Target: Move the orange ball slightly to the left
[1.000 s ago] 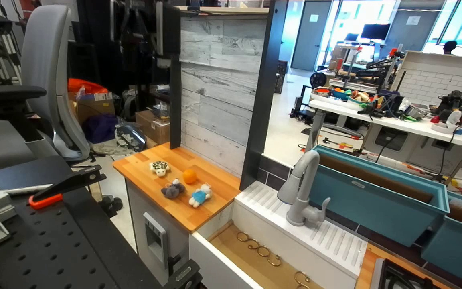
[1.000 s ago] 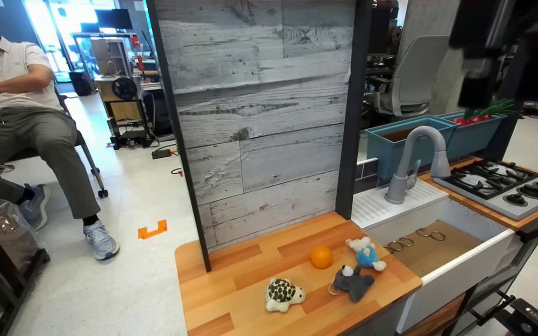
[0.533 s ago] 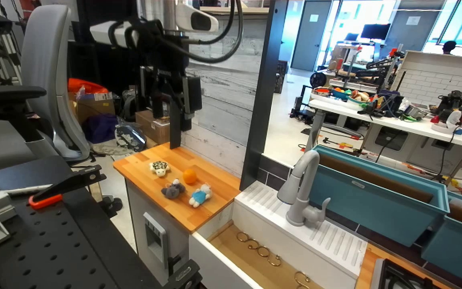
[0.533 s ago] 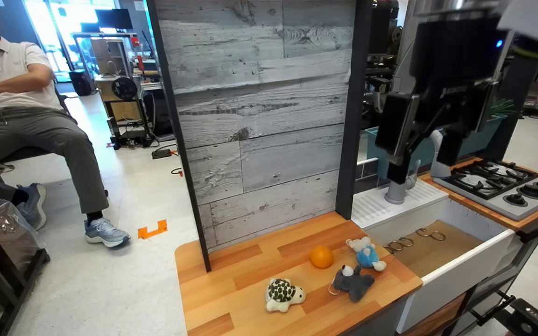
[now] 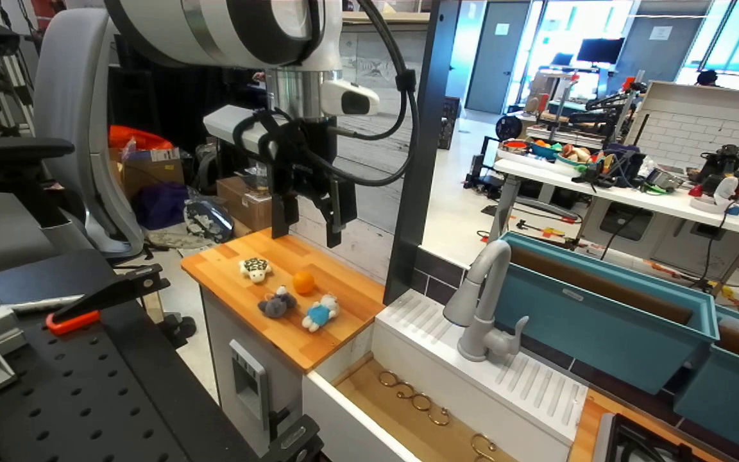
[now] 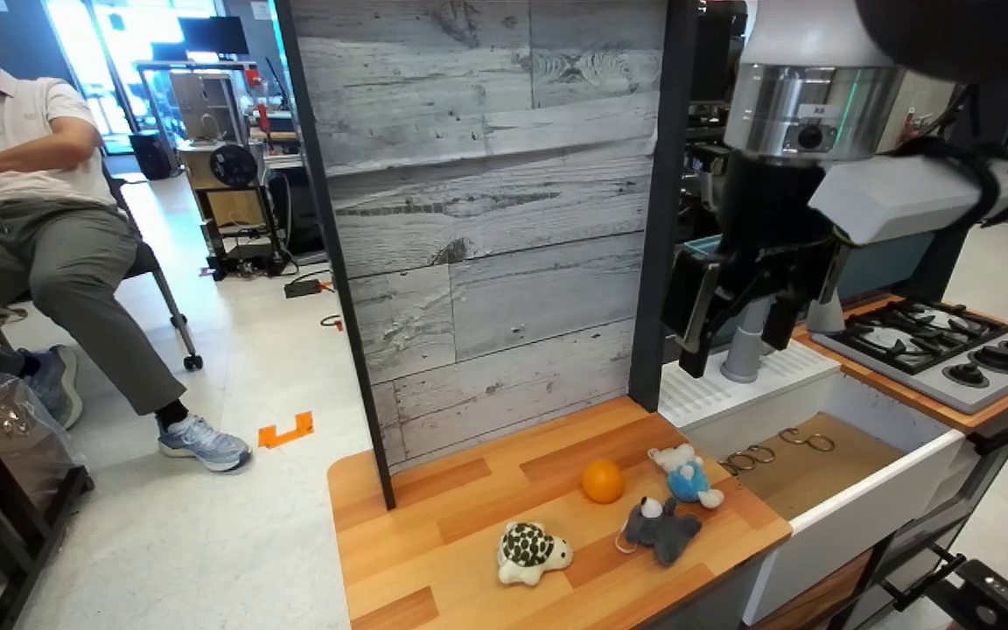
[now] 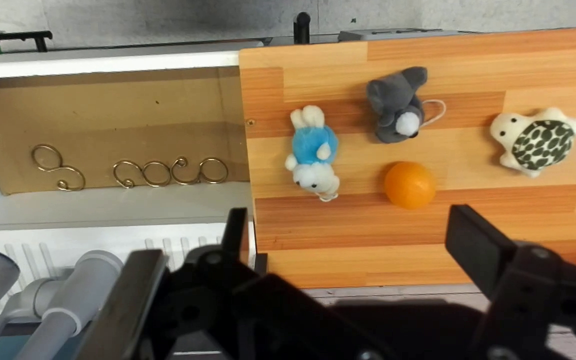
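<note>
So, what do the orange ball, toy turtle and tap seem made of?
Orange ball: smooth, perhaps plastic or rubber; even colour, faint sheen.
Toy turtle: likely soft plush; plump, rounded shape, patterned back.
Tap: matte, perhaps plastic; flat grey, no mirror shine.

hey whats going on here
A robot arm has its claw open above the wooden countertop, holding nothing. It is apparently meant to move the orange ball slightly left, but the claw is not touching it yet. The ball rests on the countertop near a plush turtle, a grey plush animal and a white-and-blue plush animal.
</note>
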Controlling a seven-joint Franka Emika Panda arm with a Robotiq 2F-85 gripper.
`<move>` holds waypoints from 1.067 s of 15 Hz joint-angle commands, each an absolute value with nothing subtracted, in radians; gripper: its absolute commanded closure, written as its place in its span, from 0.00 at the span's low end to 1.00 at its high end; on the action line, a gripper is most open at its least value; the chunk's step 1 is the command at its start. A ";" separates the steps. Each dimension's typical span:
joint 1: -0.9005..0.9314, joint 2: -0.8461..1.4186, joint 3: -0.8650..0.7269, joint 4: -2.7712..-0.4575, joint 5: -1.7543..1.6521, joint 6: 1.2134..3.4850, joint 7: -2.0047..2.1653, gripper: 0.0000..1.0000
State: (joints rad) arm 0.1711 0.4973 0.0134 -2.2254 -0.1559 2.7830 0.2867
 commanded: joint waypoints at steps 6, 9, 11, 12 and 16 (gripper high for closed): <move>0.276 0.694 -0.036 -2.028 -0.155 2.741 0.267 0.00; 0.287 0.749 -0.024 -1.963 -0.145 2.708 0.249 0.00; 0.293 0.789 -0.020 -1.914 -0.143 2.669 0.243 0.00; 0.296 0.809 -0.019 -1.888 -0.145 2.648 0.241 0.00; 0.304 0.887 -0.013 -1.787 -0.151 2.554 0.230 0.00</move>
